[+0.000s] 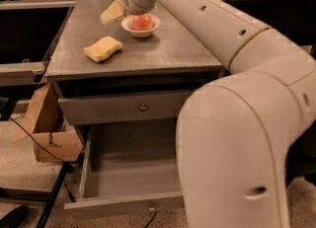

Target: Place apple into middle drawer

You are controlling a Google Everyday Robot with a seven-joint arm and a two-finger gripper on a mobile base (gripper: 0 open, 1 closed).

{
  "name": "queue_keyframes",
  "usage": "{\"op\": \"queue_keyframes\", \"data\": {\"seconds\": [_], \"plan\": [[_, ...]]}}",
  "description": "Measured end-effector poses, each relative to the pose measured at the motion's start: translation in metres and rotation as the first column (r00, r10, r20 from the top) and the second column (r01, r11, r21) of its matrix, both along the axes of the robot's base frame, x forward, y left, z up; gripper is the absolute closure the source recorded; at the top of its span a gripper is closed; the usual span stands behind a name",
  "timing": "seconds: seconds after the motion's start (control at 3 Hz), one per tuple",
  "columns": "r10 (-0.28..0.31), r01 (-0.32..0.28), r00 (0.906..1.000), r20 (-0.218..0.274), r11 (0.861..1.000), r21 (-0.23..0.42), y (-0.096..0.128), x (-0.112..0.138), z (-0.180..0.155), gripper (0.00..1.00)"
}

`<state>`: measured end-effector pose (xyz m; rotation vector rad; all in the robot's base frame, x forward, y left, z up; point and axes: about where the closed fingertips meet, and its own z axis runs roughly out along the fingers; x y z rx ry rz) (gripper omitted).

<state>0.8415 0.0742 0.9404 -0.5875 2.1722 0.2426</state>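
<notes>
The apple (142, 22), small and red-orange, lies in a white bowl (140, 31) at the back of the grey cabinet top (163, 49). My gripper (112, 12) hovers just left of the bowl, a little above the top, apart from the apple. The middle drawer (133, 165) stands pulled out low in front, its deep grey tray bare, with a narrow front panel (123, 206) and a tiny knob. My arm (237, 123) covers the drawer's right side.
A yellow wavy-edged sponge (102, 48) lies on the cabinet top left of centre. Above the open drawer is a shut drawer front with a round silver knob (143, 107). A cardboard box (49, 133) and a cable sit on the floor at left.
</notes>
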Motion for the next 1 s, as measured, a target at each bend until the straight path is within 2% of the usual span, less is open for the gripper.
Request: {"op": "queue_keyframes", "data": {"seconds": [0.33, 0.67, 1.0], "plan": [[-0.007, 0.006, 0.9994, 0.034, 1.000, 0.026, -0.001, 0.008, 0.020, 0.00], [-0.006, 0.005, 0.9994, 0.033, 1.000, 0.027, 0.000, 0.008, 0.019, 0.00], [-0.067, 0.066, 0.9974, 0.027, 0.996, 0.066, -0.006, 0.022, 0.013, 0.00]]}}
